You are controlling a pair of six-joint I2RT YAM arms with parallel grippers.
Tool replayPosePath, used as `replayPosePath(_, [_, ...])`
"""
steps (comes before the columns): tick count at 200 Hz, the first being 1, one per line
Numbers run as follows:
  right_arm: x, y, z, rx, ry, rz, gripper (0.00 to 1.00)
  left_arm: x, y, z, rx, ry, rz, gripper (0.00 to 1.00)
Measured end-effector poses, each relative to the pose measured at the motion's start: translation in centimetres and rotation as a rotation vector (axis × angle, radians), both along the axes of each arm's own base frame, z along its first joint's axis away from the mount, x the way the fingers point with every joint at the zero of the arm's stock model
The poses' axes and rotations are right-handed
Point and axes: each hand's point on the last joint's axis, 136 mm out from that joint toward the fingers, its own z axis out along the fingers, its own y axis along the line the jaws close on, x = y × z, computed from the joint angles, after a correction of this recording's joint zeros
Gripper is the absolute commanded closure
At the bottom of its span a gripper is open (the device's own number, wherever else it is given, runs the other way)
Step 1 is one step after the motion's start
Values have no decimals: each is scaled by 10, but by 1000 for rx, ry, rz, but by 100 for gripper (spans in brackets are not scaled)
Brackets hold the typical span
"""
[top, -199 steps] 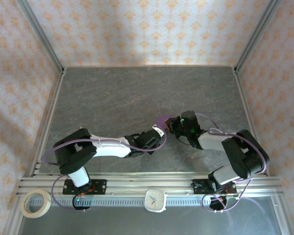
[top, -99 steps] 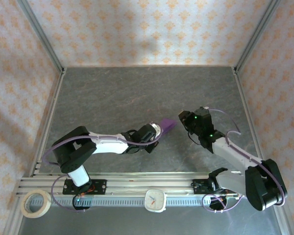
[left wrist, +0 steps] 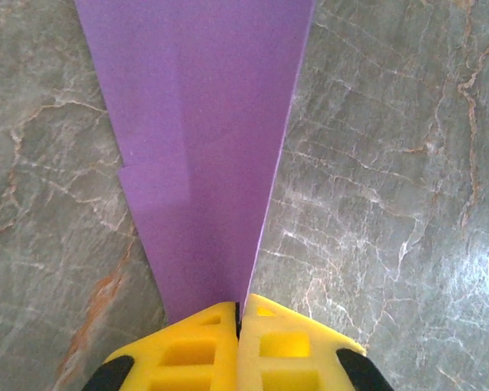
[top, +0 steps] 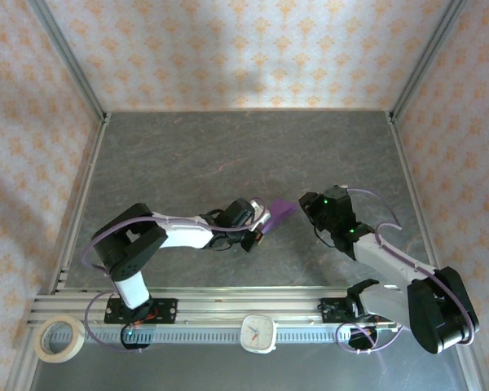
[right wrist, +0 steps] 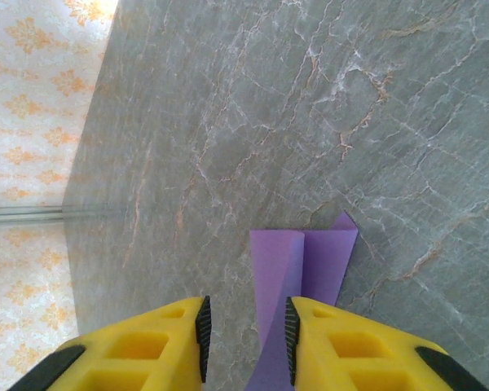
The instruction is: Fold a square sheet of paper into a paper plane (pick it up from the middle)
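Observation:
The square sheet of paper is folded into a narrow purple paper plane [top: 282, 211] that hangs just above the grey table [top: 228, 155] near its middle. My left gripper [top: 262, 225] is shut on its narrow end. In the left wrist view the yellow fingers [left wrist: 187, 350] of the left gripper [left wrist: 239, 314] press together on the plane [left wrist: 204, 122], which widens away from them. My right gripper [top: 308, 205] stands just right of the plane, open. In the right wrist view the right gripper [right wrist: 246, 334] has a clear gap, and the plane's [right wrist: 310, 257] folded layers lie ahead, next to the right finger.
A roll of masking tape [top: 59, 338] and a white clock [top: 259, 332] lie on the near rail in front of the arm bases. Patterned walls close in the table on three sides, with open grey surface behind the grippers.
My right gripper has opened, let go of the purple paper and drawn back to the right. The left gripper kept its hold and shifted the plane slightly down.

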Motion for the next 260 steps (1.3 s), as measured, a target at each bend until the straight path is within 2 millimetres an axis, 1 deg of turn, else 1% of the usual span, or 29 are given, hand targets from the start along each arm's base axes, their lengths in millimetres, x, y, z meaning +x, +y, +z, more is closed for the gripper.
replayPosePath(49, [-6,2,-8,8,14,20,68,1,-11,0,-45,49,-36,100])
replayPosePath(104, [-13,16,-11,48,-1,109,72,7,-28,1,-98,125,-60,100])
replayPosePath(137, [-20,12,-21,32,2,114,72,9,-27,1,-106,161,-37,100])
replayPosePath(177, [-19,10,-8,21,-54,116,73,10,-25,0,-108,180,-11,100])
replayPosePath(260, [-20,10,-10,10,-50,123,73,11,-24,0,-113,199,17,100])
